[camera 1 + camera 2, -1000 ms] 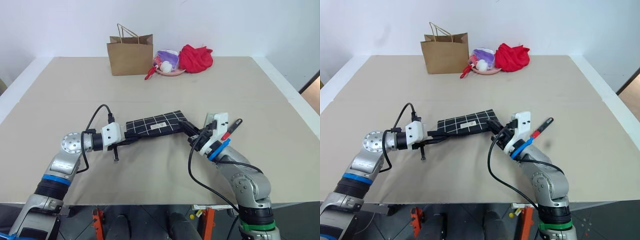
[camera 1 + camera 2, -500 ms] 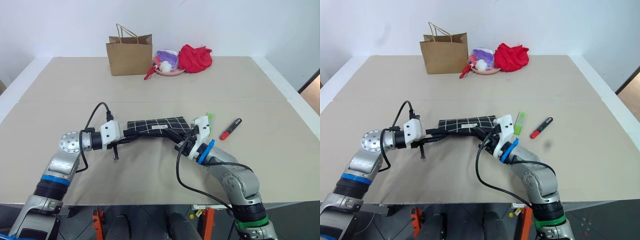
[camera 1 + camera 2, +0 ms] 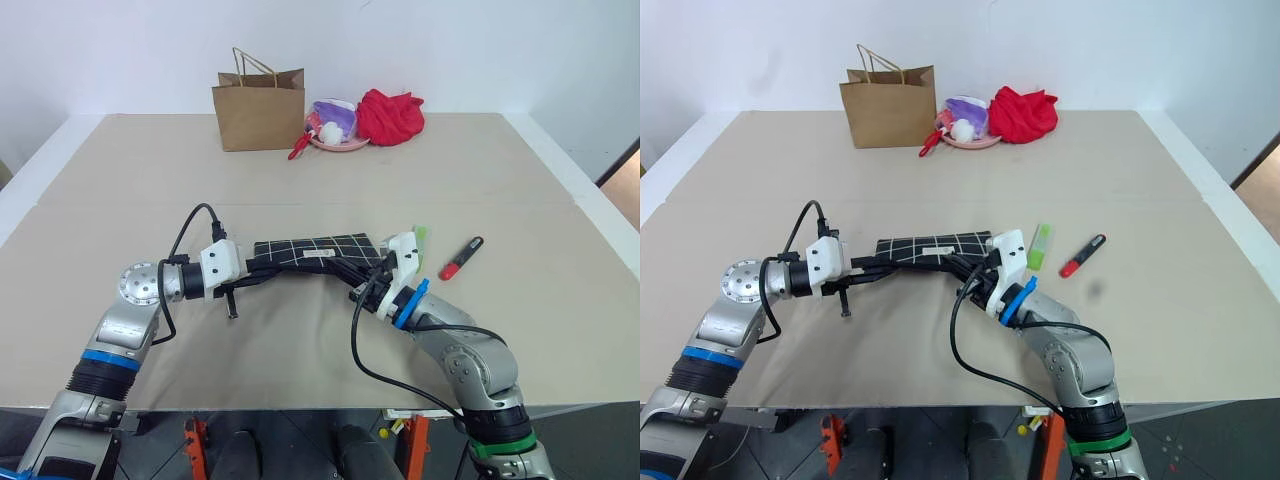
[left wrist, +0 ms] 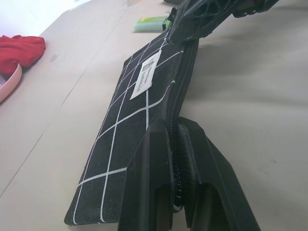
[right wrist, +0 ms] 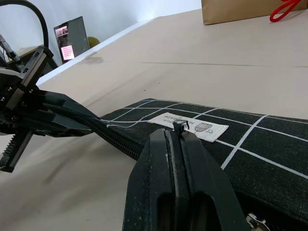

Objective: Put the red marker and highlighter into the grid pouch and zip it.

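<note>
The grid pouch (image 3: 318, 248), black with white lines and a small white label, lies mid-table between my two grippers. My left gripper (image 3: 262, 271) is shut on its left end, pinching the zipper edge (image 4: 176, 103). At the front edge near the middle, my right gripper (image 3: 356, 271) is shut with the small zipper pull (image 5: 180, 126) between its fingertips. The lime-green highlighter (image 3: 421, 240) lies on the table just right of the pouch. Further right lies the red marker (image 3: 461, 258) with its black body. Both are outside the pouch.
At the far edge of the table stand a brown paper bag (image 3: 260, 108), a pink bowl (image 3: 340, 142) of small items and a red cloth (image 3: 390, 115). Bare tan tabletop (image 3: 300, 190) surrounds the pouch.
Over the first half second my right gripper moved left along the pouch's edge, uncovering the highlighter. Since then nothing has moved. The left gripper kept still.
</note>
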Motion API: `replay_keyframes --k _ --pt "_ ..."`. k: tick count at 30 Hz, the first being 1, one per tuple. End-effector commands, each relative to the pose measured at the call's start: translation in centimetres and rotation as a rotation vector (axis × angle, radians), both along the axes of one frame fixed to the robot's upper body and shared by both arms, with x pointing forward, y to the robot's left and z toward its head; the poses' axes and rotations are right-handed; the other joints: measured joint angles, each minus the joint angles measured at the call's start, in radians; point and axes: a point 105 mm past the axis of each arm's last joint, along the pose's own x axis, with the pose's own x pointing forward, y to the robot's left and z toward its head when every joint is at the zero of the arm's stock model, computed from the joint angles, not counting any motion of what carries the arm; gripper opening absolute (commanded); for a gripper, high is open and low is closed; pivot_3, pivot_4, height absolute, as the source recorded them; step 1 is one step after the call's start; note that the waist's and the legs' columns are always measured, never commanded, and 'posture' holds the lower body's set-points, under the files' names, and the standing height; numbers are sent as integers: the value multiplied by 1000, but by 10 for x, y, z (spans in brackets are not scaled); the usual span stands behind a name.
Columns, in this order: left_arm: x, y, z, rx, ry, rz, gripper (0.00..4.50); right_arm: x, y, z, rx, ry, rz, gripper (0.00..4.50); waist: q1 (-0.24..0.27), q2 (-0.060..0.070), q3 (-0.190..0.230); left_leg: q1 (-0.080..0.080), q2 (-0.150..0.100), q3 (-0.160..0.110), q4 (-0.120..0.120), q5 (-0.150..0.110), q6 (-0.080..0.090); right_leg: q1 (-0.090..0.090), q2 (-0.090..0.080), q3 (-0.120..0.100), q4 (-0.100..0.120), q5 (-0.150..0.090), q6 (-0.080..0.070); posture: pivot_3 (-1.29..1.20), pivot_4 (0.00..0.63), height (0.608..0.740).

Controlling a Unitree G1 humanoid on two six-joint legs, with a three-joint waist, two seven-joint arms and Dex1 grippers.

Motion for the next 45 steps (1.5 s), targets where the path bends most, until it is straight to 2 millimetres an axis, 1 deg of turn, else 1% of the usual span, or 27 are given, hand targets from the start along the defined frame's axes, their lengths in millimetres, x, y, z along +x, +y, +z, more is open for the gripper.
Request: replay_keyframes --k 1,16,17,18,19,20,43,45 --pt "-2 -1 15 -25 -53 -9 0 -2 4 9 20 -35 23 74 0 0 0 0 0 0 0 0 0 0 0 0 0 0 0 0 150 740" --pt "-2 -1 15 -25 -53 -9 0 -2 4 9 20 -35 23 74 0 0 0 0 0 0 0 0 0 0 0 0 0 0 0 0 150 740" --pt "-3 -6 14 -20 -58 -20 0 -4 23 18 24 -62 110 74 0 0 0 0 0 0 0 0 0 0 0 0 0 0 0 0 150 740" --pt "-3 -9 14 -16 -62 -28 0 -7 37 24 24 -82 176 74 -3 0 0 0 0 0 0 0 0 0 0 0 0 0 0 0 150 740" --pt "-4 -12 14 -13 -64 -33 0 -9 46 28 23 -95 220 74 -6 0 0 0 0 0 0 0 0 0 0 0 0 0 0 0 150 740" --pt "-4 -13 14 -12 -65 -37 0 -10 50 30 21 -103 242 74 -9 0 0 0 0 0 0 0 0 0 0 0 0 1 0 0 150 740" --pt "-5 -14 15 -11 -64 -35 0 -9 49 29 13 -101 251 74 -2 -1 0 -1 0 -5 0 0 0 0 1 -4 0 0 -1 0 150 740" --pt "-5 -14 15 -16 -61 -34 0 -12 53 28 -32 -138 277 74 -2 -1 0 -1 0 -5 0 0 0 0 1 -4 0 0 -1 0 150 740"
